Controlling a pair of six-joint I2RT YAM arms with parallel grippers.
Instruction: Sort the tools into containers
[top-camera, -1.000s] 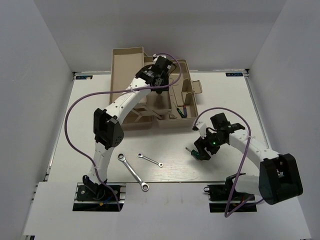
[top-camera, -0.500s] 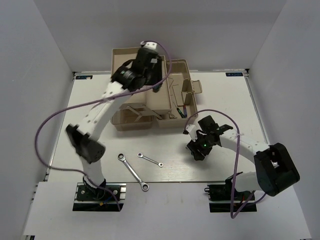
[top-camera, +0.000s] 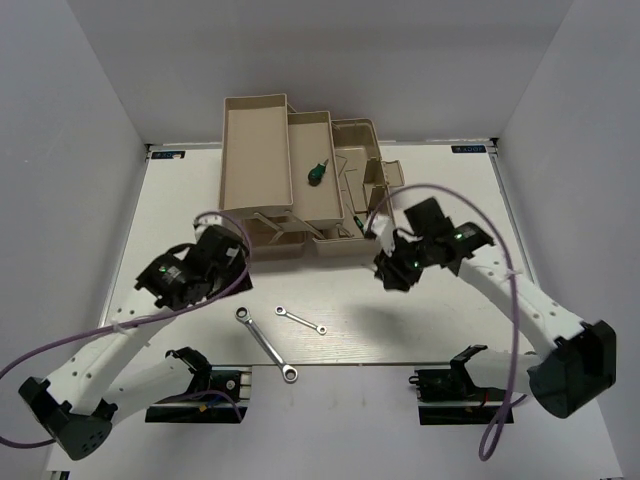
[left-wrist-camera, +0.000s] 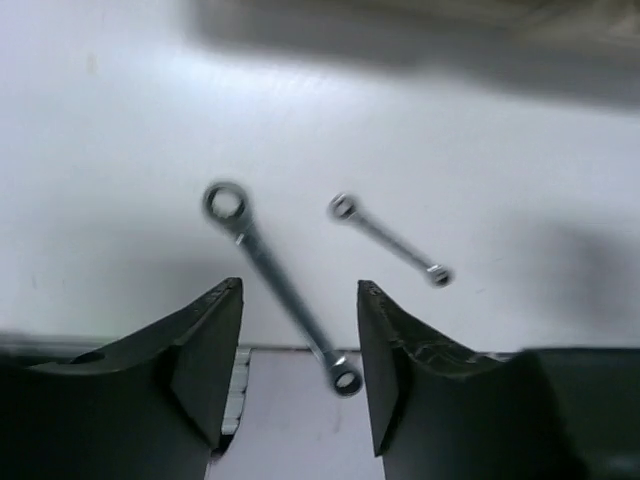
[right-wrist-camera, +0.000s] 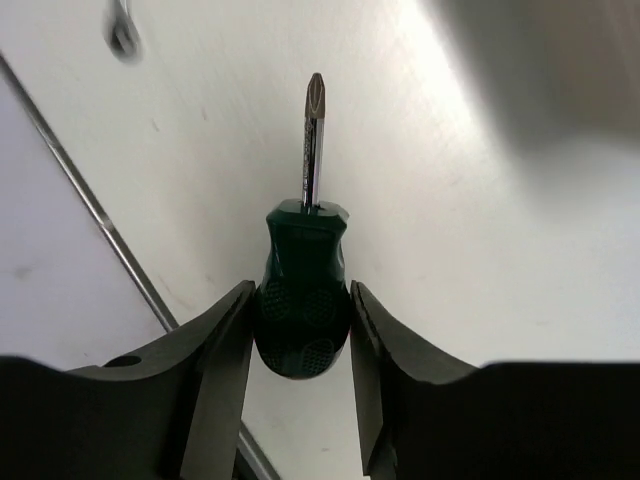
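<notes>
The right fingers (right-wrist-camera: 215, 360) pinch a green-handled screwdriver (right-wrist-camera: 302, 325) by its handle above the desk (right-wrist-camera: 460, 260); the left fingers (left-wrist-camera: 205, 350) hang spread over the long wrench (left-wrist-camera: 280, 285) and short wrench (left-wrist-camera: 390, 240).

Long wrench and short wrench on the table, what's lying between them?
Nothing: only bare white table separates the long wrench from the short wrench. Both the top view and the left wrist view show that gap.

White links (top-camera: 110, 346), black joints (top-camera: 570, 375), purple cables (top-camera: 517, 320); left tool (left-wrist-camera: 300, 290) and right tool (right-wrist-camera: 300, 290) black.
</notes>
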